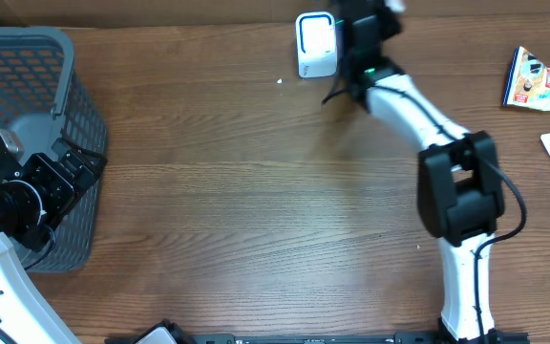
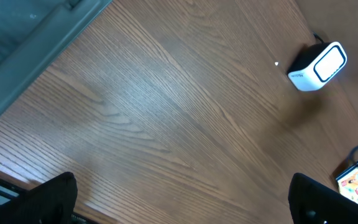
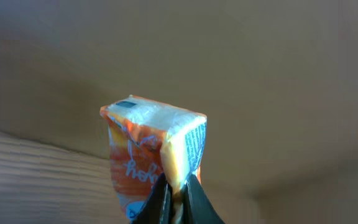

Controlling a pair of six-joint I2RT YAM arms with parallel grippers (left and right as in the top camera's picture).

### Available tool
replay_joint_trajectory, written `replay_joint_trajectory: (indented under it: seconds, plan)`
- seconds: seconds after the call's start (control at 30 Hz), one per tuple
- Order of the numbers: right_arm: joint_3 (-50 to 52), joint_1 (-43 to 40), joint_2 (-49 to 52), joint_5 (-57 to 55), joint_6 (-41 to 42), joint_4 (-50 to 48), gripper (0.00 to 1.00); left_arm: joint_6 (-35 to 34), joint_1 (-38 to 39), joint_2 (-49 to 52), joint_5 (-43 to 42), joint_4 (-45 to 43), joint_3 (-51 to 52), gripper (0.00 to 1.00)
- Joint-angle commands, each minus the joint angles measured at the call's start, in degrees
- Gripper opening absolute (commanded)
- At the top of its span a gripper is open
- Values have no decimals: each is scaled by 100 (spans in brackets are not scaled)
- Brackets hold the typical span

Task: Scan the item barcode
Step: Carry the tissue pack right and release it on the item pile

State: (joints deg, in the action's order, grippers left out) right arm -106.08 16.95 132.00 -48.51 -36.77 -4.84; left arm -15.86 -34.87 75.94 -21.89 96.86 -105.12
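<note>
Item: orange packet (image 3: pixel 151 155), crinkled film, white script lettering, one blue-and-white printed side panel. It is held upright clear of the counter (image 1: pixel 256 210), pinched at its lower edge by the right gripper (image 3: pixel 178 190). The jaws are closed on the packet, one on each side of its seam. No barcode can be made out in the right wrist view.

Position: in the overhead view the right gripper sits just to the right of the scanner (image 1: pixel 316 44), at the far edge of the counter. Only a bit of the packet itself shows past the gripper fingers in that view. Scanner: small white box with a window face, standing on the counter, dark cable at its back.

Left gripper (image 2: pixel 182 205): well apart from the scanner, toward the near left. Jaws spread wide, nothing between them, bare wood below. A grey mesh basket (image 1: pixel 27 67) stands beside it, far left of the scanner.

Two more snack packets (image 1: pixel 542 81) lie flat well to the scanner's right.
</note>
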Motion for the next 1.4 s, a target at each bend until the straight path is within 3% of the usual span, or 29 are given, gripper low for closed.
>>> replay_joint_trajectory:
  seconds: [0.0, 0.2, 0.33, 0.47, 0.57, 0.67, 0.7, 0.73, 0.8, 1.03, 1.2, 1.37]
  plan:
    - [-127, -872, 11, -1635, 824, 369, 4, 129, 39, -7, -15, -7, 20, 100]
    - [-125, -1993, 11, -1939, 2140, 2341, 4, 129, 39, -7, -15, -7, 20, 100]
    - [-127, -2583, 0, -1508, 3274, 3554, 4, 129, 39, -7, -15, -7, 20, 100]
    - [-127, -3042, -46, -887, 4048, 4192, 4, 129, 39, -7, -15, -7, 20, 100]
    - [-127, -3279, -63, -378, 4151, 4304, 5, 129, 39, -7, -15, -7, 20, 100]
    - [-127, -3414, -63, 20, 4153, 4391, 25, 129, 39, -7, -15, -7, 20, 100]
    - [-127, -3449, -63, 140, 4155, 4413, 38, 129, 39, -7, -15, -7, 20, 100]
    - [-127, -3475, -63, 238, 4155, 4422, 51, 129, 39, -7, -15, -7, 20, 100]
    - [-127, -3515, -66, 345, 4155, 4435, 100, 129, 39, -7, -15, -7, 20, 100]
    - [-131, -3519, -551, 367, 4522, 4507, 100, 129, 39, -7, -15, -7, 20, 100]
    - [-131, -3519, -1495, 455, 4977, 4581, 100, 129, 39, -7, -15, -7, 20, 100]
    - [-131, -3519, -2570, 1290, 5056, 4763, 100, 129, 39, -7, -15, -7, 20, 100]
